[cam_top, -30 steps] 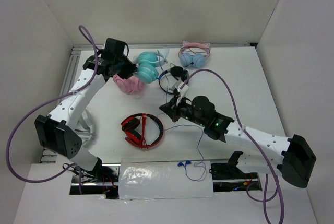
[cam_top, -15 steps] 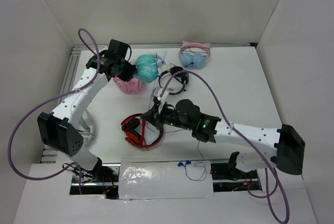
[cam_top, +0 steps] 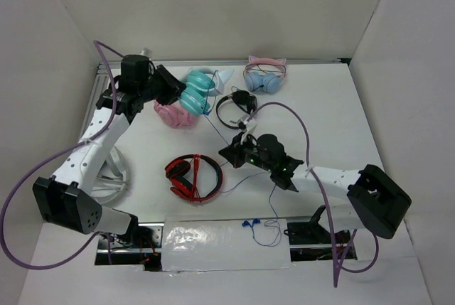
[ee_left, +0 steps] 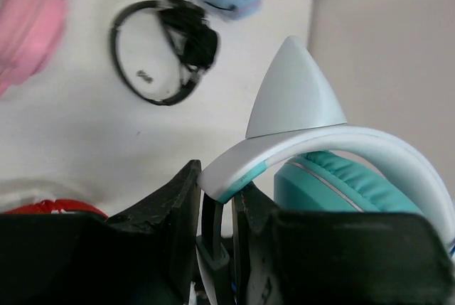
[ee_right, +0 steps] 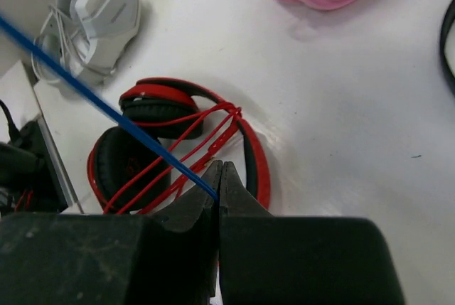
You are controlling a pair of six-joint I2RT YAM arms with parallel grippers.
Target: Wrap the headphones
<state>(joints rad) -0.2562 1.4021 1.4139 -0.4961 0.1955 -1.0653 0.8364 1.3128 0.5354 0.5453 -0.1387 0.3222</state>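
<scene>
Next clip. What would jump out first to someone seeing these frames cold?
The teal headphones stand out first, gripped by their white headband in the left gripper above the back of the table, left of centre. From them a thin blue cable runs in a straight, taut line to the right gripper, which is shut on it near the middle, just beside the red headphones.

the teal over-ear headphones (cam_top: 196, 92) with a white plastic headband and pointed cat ears sit upper left of centre in the top view, their thin blue cable (ee_right: 106, 106) stretched taut diagonally toward mid-frame.
</scene>
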